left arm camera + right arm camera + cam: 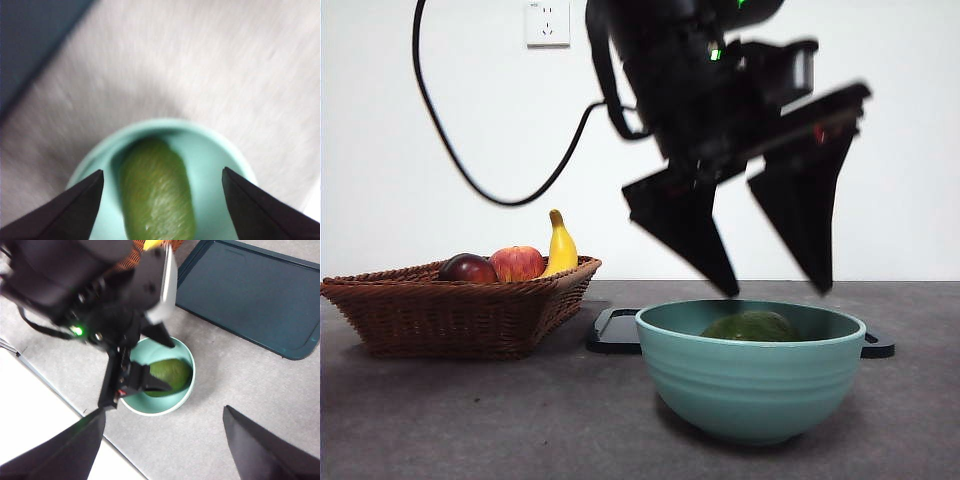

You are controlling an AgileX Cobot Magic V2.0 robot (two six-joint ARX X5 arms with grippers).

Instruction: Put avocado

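A teal bowl (750,372) stands nearest on the grey table, and the avocado (752,326), dark green, oval and dull-skinned, lies inside it, so the placing step looks done. The left gripper (772,290) hangs just above the rim with its jaws spread wide and holding nothing; the next move is likely to lift clear without knocking the bowl. Farther back a dark tray (250,295) lies flat and a wicker basket (460,310) holds other fruit, while the right gripper (165,440) waits high above, open and empty.
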